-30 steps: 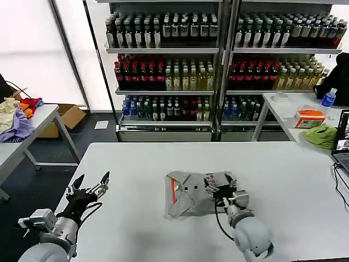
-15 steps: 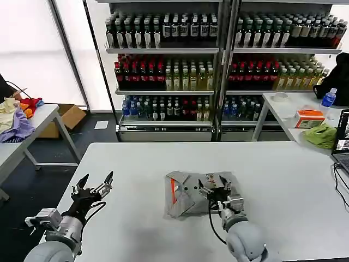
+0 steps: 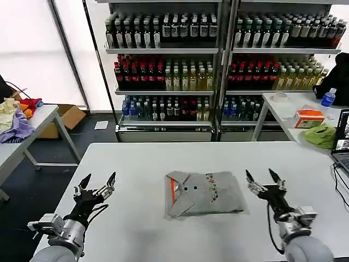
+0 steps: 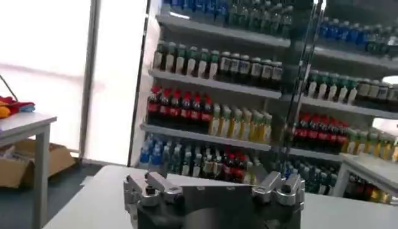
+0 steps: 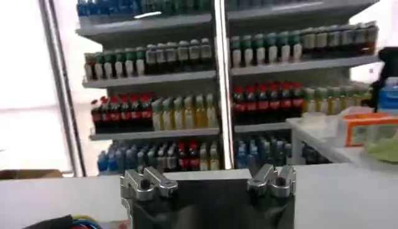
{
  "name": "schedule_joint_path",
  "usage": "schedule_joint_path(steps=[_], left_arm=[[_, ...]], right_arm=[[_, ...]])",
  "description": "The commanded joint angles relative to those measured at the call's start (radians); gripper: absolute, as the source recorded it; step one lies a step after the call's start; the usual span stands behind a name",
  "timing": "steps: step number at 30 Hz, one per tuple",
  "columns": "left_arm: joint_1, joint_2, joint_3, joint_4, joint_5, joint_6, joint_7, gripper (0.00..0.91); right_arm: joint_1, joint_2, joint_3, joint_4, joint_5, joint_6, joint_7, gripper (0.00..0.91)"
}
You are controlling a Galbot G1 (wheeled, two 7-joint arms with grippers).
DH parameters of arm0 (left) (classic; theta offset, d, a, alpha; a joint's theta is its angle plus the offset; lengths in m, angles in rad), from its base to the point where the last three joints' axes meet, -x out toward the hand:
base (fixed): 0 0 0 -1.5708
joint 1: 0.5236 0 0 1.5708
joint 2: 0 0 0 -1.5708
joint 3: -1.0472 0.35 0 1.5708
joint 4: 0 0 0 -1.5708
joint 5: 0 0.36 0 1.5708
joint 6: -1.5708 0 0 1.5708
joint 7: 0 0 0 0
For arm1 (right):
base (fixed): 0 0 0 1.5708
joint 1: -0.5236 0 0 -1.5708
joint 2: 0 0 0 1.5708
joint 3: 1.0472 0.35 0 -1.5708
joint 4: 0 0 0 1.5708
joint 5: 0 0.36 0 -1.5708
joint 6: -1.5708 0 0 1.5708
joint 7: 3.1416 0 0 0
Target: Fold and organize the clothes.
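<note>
A light grey shirt [image 3: 204, 193] lies folded into a compact rectangle in the middle of the white table [image 3: 163, 158], its orange-red inner collar at the left end and a small multicoloured print on top. My right gripper [image 3: 264, 177] hovers open just right of the shirt, fingers spread and empty. Over the table's left front part my left gripper [image 3: 98, 179] is raised and open, holding nothing, well apart from the shirt. Both wrist views look out at the drink shelves, with each gripper's base [image 4: 212, 193] [image 5: 208, 182] in the foreground.
Shelves of bottles [image 3: 218, 71] stand behind the table. A side table on the left carries lavender, yellow and red garments [image 3: 16, 117]. Another table at the right holds a lime-green cloth [image 3: 322, 135], an orange box [image 3: 310, 118], a water bottle [image 3: 328, 97] and a laptop edge [image 3: 343, 142].
My right gripper has let go of the shirt's right side and drawn back to the right, opening. The shirt now lies flat and folded. The left gripper stayed almost still.
</note>
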Motion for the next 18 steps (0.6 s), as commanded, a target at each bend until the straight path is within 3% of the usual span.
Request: schedule_joint_path(steps=[1, 7, 10, 18], left_arm=[[0.041, -0.047, 0.011, -0.003, 0.081, -0.062, 0.066, 0.907], [0.068, -0.070, 0.061, -0.031, 0.115, -0.159, 0.029, 0.907], [0.095, -0.086, 0.086, -0.033, 0.135, -0.217, 0.021, 0.907], [0.116, -0.097, 0.091, 0.006, 0.157, -0.251, 0.029, 0.907]], right_arm=[[-0.151, 0.010, 0.267, -0.035, 0.086, 0.127, -0.150, 0.907], [-0.168, 0.019, 0.253, -0.024, 0.078, 0.132, -0.159, 0.907], [-0.185, 0.017, 0.241, -0.032, 0.027, 0.159, -0.207, 0.907], [-0.198, 0.039, 0.207, -0.034, 0.062, 0.170, -0.193, 0.907]])
